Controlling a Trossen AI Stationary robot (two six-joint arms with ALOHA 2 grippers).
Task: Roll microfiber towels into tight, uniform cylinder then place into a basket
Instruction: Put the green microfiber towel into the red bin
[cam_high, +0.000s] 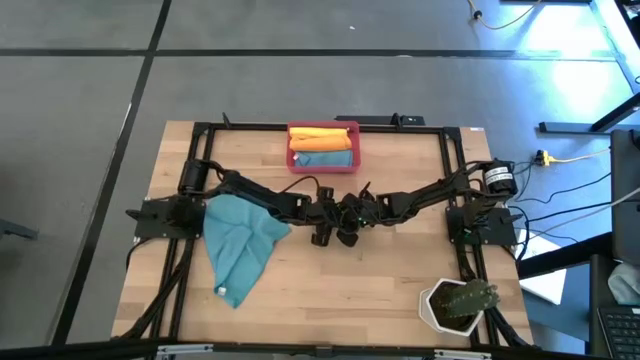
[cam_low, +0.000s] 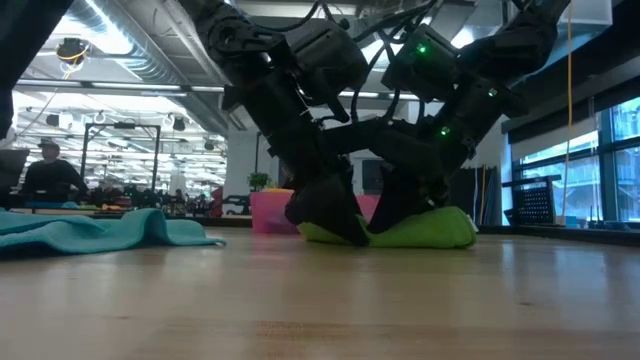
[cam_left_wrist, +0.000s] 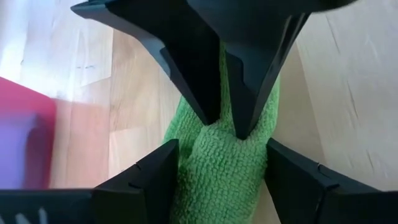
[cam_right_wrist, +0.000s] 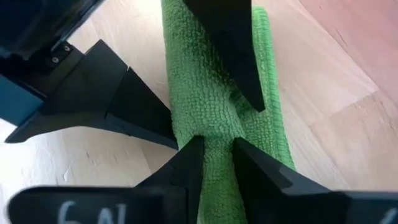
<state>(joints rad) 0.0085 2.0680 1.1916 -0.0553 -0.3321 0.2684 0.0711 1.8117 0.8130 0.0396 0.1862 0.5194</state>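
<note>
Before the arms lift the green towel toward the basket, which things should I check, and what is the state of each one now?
1. Right pincer shut on the green towel: ok, its fingers pinch the roll.
2. Left pincer gripping the same towel: not ok, its fingers stand wide on both sides of the roll.
3. Towel rolled tight and even: cannot tell, the arms hide most of it.
4. Space in the basket: cannot tell; an orange towel and a blue towel already lie inside.
5. Loose teal towel away from the path: ok, it lies to the left.
</note>
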